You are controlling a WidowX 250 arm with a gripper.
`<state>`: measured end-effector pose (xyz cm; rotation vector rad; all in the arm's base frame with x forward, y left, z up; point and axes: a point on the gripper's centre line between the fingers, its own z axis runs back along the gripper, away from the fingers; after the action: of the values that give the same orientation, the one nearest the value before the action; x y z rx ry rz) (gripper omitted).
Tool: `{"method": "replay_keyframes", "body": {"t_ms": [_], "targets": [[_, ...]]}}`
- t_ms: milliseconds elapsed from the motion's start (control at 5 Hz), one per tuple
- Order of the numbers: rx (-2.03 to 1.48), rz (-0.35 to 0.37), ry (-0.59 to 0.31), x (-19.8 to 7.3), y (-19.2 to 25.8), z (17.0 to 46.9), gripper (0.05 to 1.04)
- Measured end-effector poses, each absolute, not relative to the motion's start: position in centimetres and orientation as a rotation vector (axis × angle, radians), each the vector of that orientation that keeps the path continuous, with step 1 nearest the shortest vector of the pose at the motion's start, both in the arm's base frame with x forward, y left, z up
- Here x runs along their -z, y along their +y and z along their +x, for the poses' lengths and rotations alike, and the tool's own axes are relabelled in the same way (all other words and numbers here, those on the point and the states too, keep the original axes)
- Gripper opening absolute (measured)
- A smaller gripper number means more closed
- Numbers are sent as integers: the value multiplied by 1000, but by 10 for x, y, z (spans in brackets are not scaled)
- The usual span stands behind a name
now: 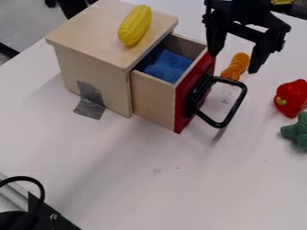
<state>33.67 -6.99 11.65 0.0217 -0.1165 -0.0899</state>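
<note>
The black gripper (pixel 235 60) hangs at the upper right, open, its two fingers spread apart and pointing down. An orange, ridged, carrot-like piece (pixel 236 66) lies on the table between and behind the fingers; whether they touch it I cannot tell. Just left of the gripper, a wooden box (pixel 90 58) has its red-fronted drawer (pixel 190 95) pulled out, with a black loop handle (pixel 235 108) on the front. A blue cloth or sponge (pixel 168 66) lies inside the drawer. On the box top rests a yellow corn cob (pixel 135 25).
A red pepper-like toy (pixel 291 98) and a green piece (pixel 297 131) are at the right edge of the white table (pixel 150 179). Grey tape (pixel 91 101) joins the box to the table. Black equipment with a cable (pixel 45 215) occupies the lower left corner.
</note>
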Motion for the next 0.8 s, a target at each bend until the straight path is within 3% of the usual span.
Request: {"method": "replay_keyframes", "body": {"t_ms": [200, 800], "targets": [[93, 27, -74, -103, -70, 333, 997], [255, 12, -30, -69, -119, 382, 997]]}}
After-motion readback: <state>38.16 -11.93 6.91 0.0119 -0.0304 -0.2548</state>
